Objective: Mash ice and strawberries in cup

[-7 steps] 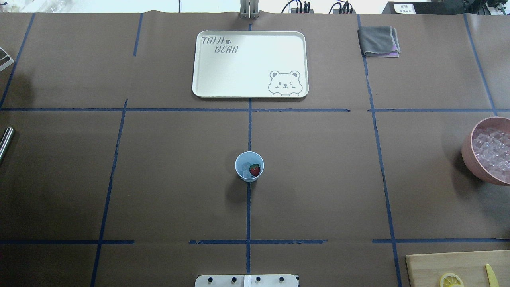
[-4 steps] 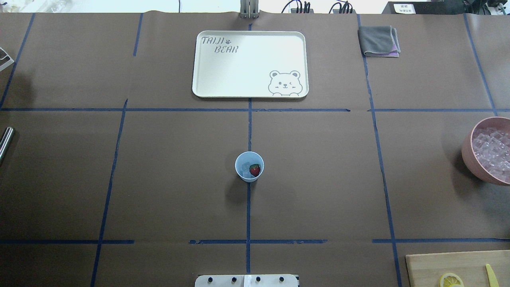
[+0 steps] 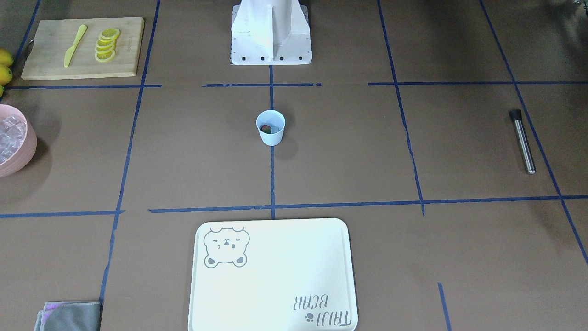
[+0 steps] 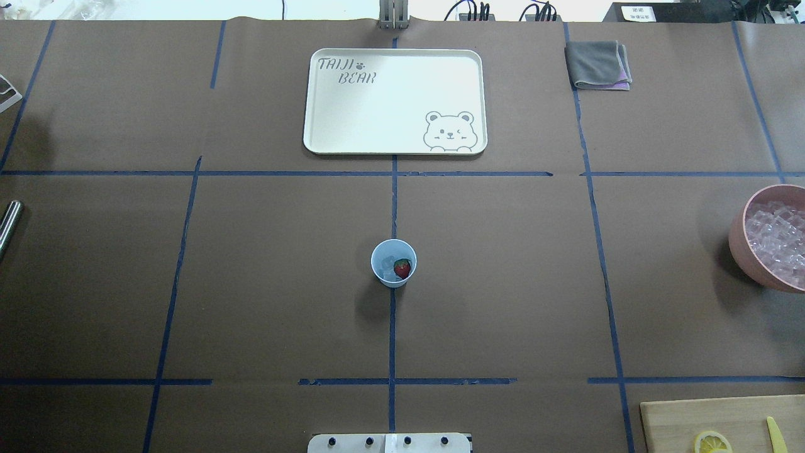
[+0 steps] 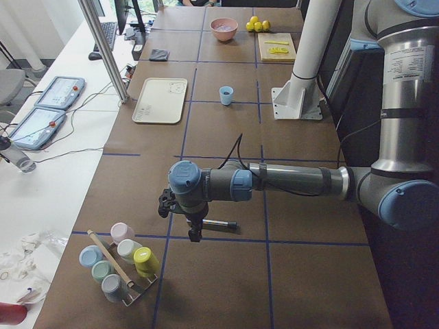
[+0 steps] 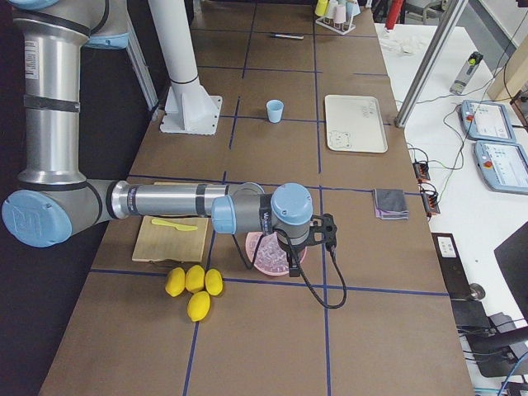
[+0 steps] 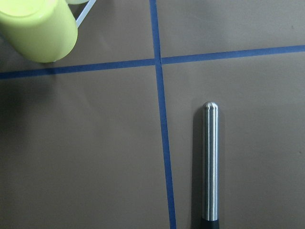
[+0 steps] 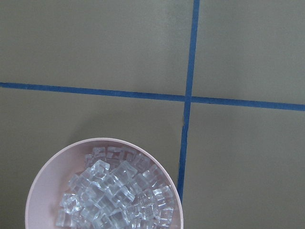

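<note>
Nearest you, the cup (image 4: 393, 263) stands in the middle of the table (image 4: 503, 283), strawberry (image 4: 402, 268) and ice (image 4: 387, 270) inside. Out wide, your left tool (image 5: 194, 235) hangs over the steel muddler (image 3: 522, 142), right tool (image 6: 289, 262) over the pink bowl (image 4: 738, 248). Spread or pressed together, I cannot tell.

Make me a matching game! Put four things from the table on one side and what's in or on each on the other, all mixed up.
Things:
1. cup
2. pink bowl
3. tray
4. cutting board

What it holds:
A. lemon slices
B. bear drawing
C. red strawberry
D. big heap of ice cubes, nothing else

Pairs: 1-C, 2-D, 3-B, 4-A.
</note>
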